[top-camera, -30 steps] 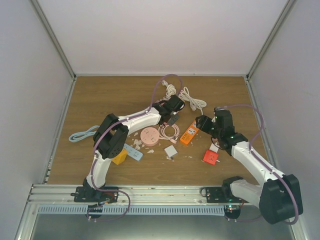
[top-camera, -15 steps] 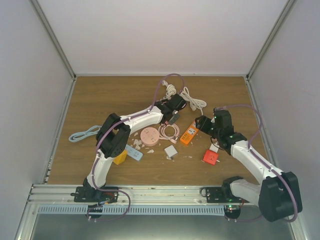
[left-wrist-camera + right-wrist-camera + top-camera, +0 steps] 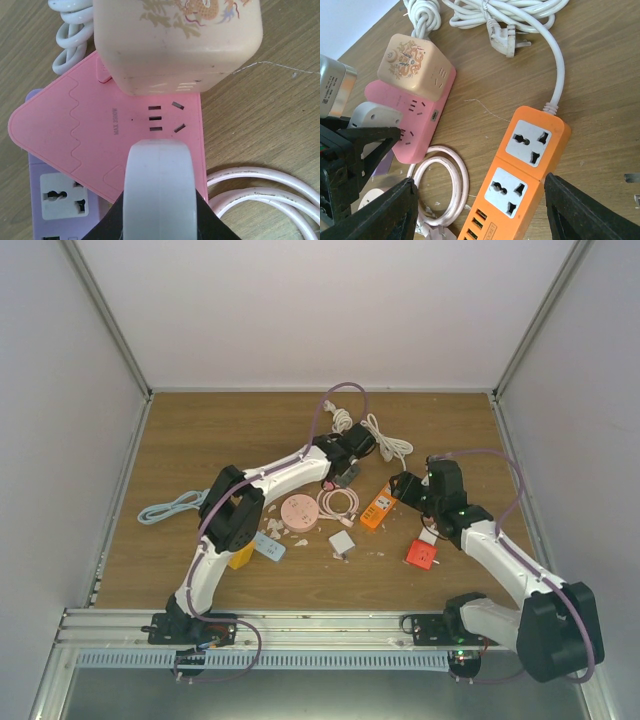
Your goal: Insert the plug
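My left gripper [image 3: 157, 222] pinches the white plug [image 3: 160, 170] over the pink power strip [image 3: 95, 125]; insertion appears not yet done. My right gripper [image 3: 477, 210] is spread, empty.

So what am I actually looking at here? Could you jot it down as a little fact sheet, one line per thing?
Left gripper: shut on white plug, over pink power strip
Pink power strip: beige cube adapter sitting on it, free slots beside
Right gripper: open, above orange power strip
Orange power strip: sockets empty, white cord attached
Plug seated: cannot tell, contact hidden
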Controlling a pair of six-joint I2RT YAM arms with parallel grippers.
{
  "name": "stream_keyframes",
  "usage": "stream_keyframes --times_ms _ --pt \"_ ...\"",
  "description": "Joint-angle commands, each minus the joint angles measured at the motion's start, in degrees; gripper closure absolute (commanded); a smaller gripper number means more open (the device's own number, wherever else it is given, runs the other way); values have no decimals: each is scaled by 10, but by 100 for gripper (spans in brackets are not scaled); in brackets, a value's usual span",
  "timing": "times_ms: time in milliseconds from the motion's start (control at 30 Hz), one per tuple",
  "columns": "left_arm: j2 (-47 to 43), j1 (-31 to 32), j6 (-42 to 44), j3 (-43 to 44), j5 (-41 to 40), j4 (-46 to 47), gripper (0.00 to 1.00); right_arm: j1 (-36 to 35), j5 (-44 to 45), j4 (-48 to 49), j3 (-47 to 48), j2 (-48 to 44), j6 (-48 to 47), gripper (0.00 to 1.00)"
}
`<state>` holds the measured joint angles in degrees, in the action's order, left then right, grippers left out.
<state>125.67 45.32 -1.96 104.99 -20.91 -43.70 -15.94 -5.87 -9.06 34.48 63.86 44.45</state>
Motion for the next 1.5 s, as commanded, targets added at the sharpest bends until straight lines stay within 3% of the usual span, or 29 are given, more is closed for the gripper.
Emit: stream_keyframes --times_ms 0,467,767,1100,1467 --pt "19 -3 -25 27 7 -60 100 6 2 0 -7 7 4 31" --pt "43 -4 -13 43 -3 -74 100 6 0 1 -10 12 3 30" --pt "41 -4 40 8 -56 -24 100 6 -1 2 -9 15 1 30" --pt "34 -5 35 3 -4 -12 100 6 -4 3 -7 21 4 30" --pt "20 -7 32 -67 -24 31 100 6 2 2 -3 21 5 30"
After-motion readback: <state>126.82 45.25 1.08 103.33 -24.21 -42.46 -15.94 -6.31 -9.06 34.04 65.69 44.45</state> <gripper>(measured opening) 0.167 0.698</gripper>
